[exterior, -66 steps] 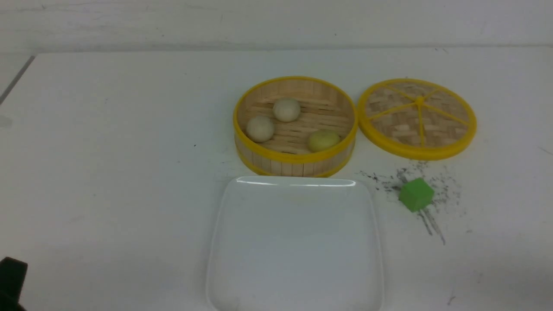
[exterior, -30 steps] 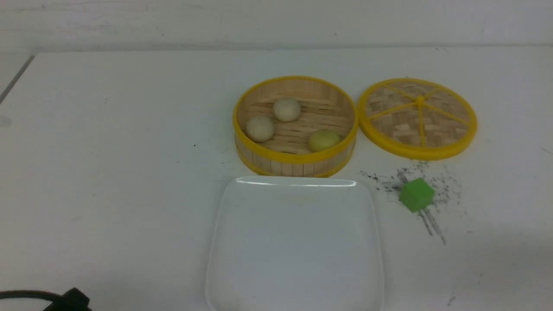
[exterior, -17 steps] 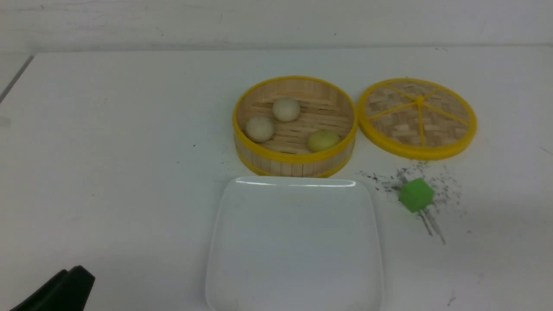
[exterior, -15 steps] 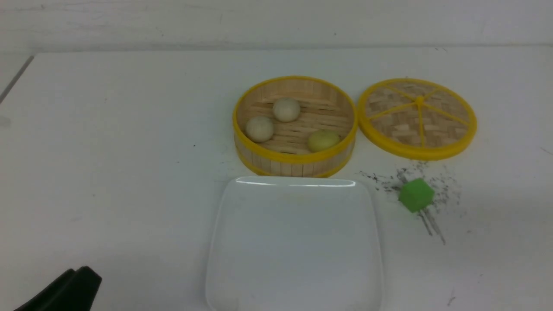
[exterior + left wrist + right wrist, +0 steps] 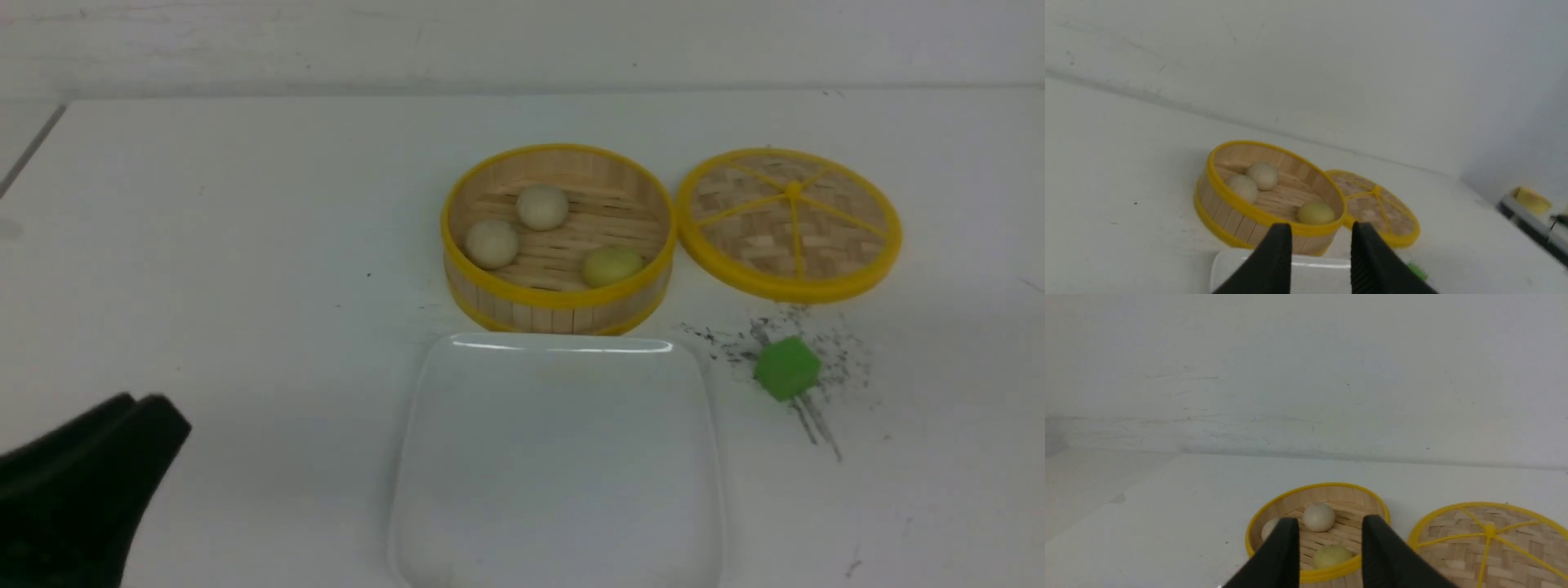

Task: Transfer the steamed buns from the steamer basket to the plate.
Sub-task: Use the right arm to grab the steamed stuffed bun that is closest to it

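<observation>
The steamer basket (image 5: 558, 304) stands mid-table with three steamed buns inside: two beige (image 5: 542, 207) (image 5: 491, 243) and one pale yellow (image 5: 612, 265). The white plate (image 5: 555, 457) lies bare just in front of it. My left gripper (image 5: 143, 404) shows at the lower left, well short of plate and basket. In the left wrist view the left gripper (image 5: 1321, 228) is open and empty, with the basket (image 5: 1224, 212) ahead. The right gripper (image 5: 1330, 523) is open and empty too, back from the basket (image 5: 1323, 485); it is out of the front view.
A flat woven lid (image 5: 790, 222) with yellow spokes lies right of the basket. A green cube (image 5: 786, 368) sits on dark smudges right of the plate. The table's left edge (image 5: 33, 147) runs at the far left, and a wall stands behind.
My left gripper has come up into the front view from the lower left corner and moved forward. Buns, basket and plate have not moved.
</observation>
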Controlling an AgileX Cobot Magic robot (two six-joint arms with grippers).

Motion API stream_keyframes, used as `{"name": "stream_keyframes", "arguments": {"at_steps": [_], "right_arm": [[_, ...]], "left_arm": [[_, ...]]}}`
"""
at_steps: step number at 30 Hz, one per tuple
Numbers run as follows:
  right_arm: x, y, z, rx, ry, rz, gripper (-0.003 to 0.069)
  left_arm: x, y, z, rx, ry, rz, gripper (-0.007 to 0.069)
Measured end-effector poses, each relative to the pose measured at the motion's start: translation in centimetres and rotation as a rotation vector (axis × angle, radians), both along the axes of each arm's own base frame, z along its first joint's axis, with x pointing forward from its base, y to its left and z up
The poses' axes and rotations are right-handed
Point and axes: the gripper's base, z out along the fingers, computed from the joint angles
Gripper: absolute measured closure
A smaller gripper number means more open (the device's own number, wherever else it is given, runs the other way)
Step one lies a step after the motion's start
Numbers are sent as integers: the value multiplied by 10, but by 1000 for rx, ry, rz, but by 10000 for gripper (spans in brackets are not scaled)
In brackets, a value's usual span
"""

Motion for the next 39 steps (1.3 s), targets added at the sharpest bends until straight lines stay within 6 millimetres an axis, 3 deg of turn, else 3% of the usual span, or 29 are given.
{"name": "stream_keyframes", "arguments": {"at_steps": [5,7,11,12,17,24,29,39], "right_arm": [[16,8,8,-13,49,78,419],[31,13,6,-39,94,118,419],[49,19,-3,-79,161,166,419],[62,22,-11,-96,209,188,419],[95,31,-24,-137,293,262,419],[142,39,-16,-188,280,307,419],[166,45,-15,-202,276,352,419],[209,49,-40,-324,251,386,419]], "left_arm": [[37,-1,30,68,118,-72,384],[58,0,39,94,170,-108,384],[77,-1,42,148,224,-170,384],[84,-2,39,177,265,-211,384],[85,-4,30,263,324,-296,384],[86,-3,29,316,306,-298,384],[88,-1,31,330,279,-270,384],[91,-1,36,278,233,-240,384]]}}
